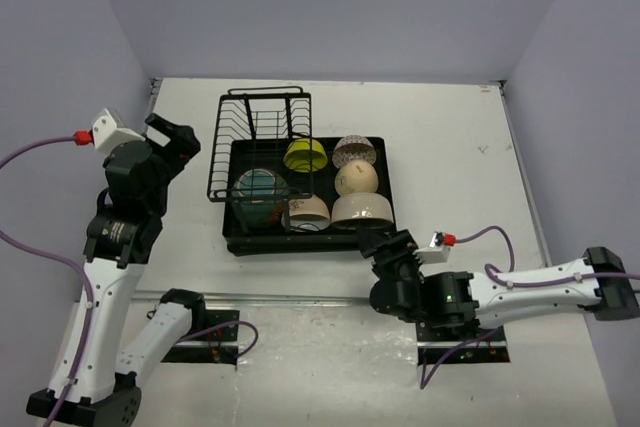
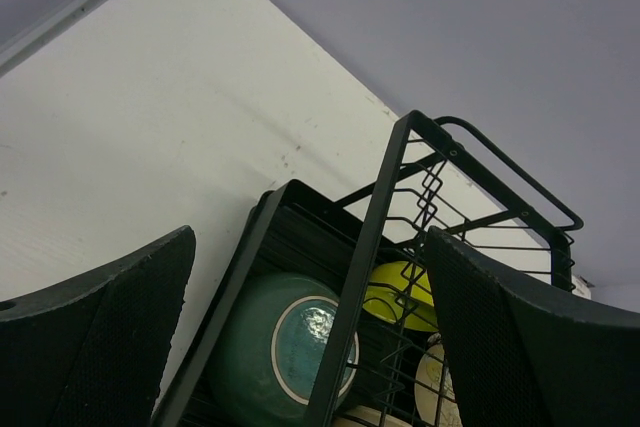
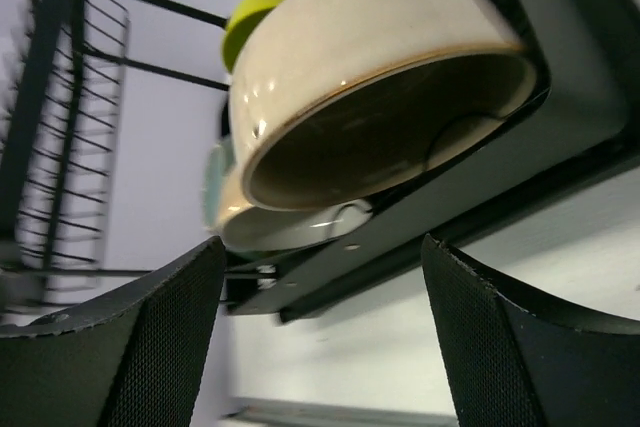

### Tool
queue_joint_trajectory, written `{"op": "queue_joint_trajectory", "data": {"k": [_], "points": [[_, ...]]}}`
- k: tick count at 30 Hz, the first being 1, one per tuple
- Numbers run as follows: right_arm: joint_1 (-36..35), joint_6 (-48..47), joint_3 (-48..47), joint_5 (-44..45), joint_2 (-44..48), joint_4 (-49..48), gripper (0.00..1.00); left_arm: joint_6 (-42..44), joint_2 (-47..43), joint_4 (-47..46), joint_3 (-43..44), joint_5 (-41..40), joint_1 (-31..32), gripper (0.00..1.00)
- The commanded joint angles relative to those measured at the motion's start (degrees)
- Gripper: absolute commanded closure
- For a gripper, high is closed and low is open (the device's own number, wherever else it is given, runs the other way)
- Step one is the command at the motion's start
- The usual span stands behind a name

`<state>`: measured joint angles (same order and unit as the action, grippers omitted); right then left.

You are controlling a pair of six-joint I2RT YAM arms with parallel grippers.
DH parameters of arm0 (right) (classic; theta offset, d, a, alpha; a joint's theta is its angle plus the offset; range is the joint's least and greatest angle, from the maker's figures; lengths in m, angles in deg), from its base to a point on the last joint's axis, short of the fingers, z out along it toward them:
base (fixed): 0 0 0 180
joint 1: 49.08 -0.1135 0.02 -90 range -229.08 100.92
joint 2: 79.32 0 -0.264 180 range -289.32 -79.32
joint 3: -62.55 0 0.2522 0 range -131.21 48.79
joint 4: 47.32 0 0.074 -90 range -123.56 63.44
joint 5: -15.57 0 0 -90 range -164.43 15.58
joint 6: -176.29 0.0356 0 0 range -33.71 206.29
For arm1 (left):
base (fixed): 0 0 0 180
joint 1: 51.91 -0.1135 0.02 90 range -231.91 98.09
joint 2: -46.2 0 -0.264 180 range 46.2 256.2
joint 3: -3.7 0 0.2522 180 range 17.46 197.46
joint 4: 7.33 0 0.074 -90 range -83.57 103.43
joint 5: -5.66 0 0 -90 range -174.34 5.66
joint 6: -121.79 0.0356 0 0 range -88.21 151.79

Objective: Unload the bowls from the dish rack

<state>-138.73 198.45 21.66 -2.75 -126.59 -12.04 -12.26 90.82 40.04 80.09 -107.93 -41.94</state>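
Note:
The black dish rack [image 1: 243, 238] sits mid-table with its wire plate holder [image 1: 260, 132] at the left. In it are a yellow-green bowl [image 1: 305, 155], a brown-patterned bowl [image 1: 354, 151], a smooth cream bowl [image 1: 356, 178], a large beige bowl [image 1: 361, 210], a brown-banded cream bowl [image 1: 309, 213] and a teal bowl [image 1: 261, 187]. My left gripper [image 1: 178, 142] is open and empty, left of the rack. My right gripper [image 1: 385, 244] is open and empty at the tray's front edge, just below the beige bowl [image 3: 370, 57]. The left wrist view shows the teal bowl [image 2: 285, 347] behind the wire frame [image 2: 375, 237].
The tray's front rim [image 3: 450, 217] lies close ahead of my right fingers [image 3: 500, 347]. Grey walls close in the table on three sides. A metal rail [image 1: 300, 299] runs along the near edge by the arm bases.

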Motion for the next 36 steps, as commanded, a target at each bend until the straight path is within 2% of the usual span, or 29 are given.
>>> {"op": "queue_joint_trajectory", "data": {"k": [1, 2, 3, 4, 7, 17, 23, 24, 26, 27, 29, 32, 36], "points": [[-2.02, 33.40, -6.49, 11.27, -10.60, 15.24, 0.21, -1.83, 0.03, -3.01, 0.39, 1.62, -0.40, 0.05], [-2.02, 41.83, -8.88, 11.72, -14.13, 21.92, 0.21, -1.57, 0.20, -3.72, 0.39, 1.80, -0.40, 0.05], [-2.02, 50.70, -11.42, 12.51, -17.74, 33.04, 0.21, -1.65, 0.46, -3.81, 0.82, 1.97, -0.40, 0.05], [-2.02, 50.35, -15.10, 12.52, -21.34, 34.02, 0.22, -1.65, 0.64, -3.90, 1.09, 2.06, -0.40, 0.05], [-2.20, 50.61, -16.37, 15.15, -23.40, 33.06, 0.26, -2.53, 1.61, -4.60, 2.05, 3.46, -0.40, 0.05], [-4.75, 50.35, -18.22, 13.41, -14.18, 39.74, 0.22, -5.34, 3.19, -5.22, 0.13, 4.87, -0.40, 0.06], [-7.38, 50.09, -7.43, 10.15, -0.04, 26.23, 0.19, -7.36, 4.77, -5.92, -0.14, 4.52, -0.40, 0.06], [-8.26, 50.00, -4.80, 11.63, 3.55, 16.81, 0.19, -7.54, 4.95, -5.92, -0.14, 4.44, -0.31, 0.07], [-9.05, 50.09, 2.95, 14.09, 5.77, 7.96, 0.19, -7.89, 5.30, -6.01, -0.05, 4.17, -0.40, 0.07], [-9.23, 50.17, 3.75, 14.88, 6.39, 6.53, 0.19, -7.89, 5.39, -6.01, -0.05, 3.82, -0.40, 0.07], [-9.23, 50.17, 2.53, 15.42, 7.01, 10.02, 0.16, -7.89, 5.48, -5.74, -0.05, 3.29, -0.40, 0.07], [-9.67, 50.18, 5.16, 18.58, 7.54, 5.04, 0.16, -7.72, 5.13, -5.48, -0.14, 2.15, -0.40, 0.07], [-10.89, 50.17, 3.67, 18.67, 6.31, 3.72, 0.12, -7.98, 4.95, -5.31, -0.49, 1.80, -0.31, 0.07]]}}
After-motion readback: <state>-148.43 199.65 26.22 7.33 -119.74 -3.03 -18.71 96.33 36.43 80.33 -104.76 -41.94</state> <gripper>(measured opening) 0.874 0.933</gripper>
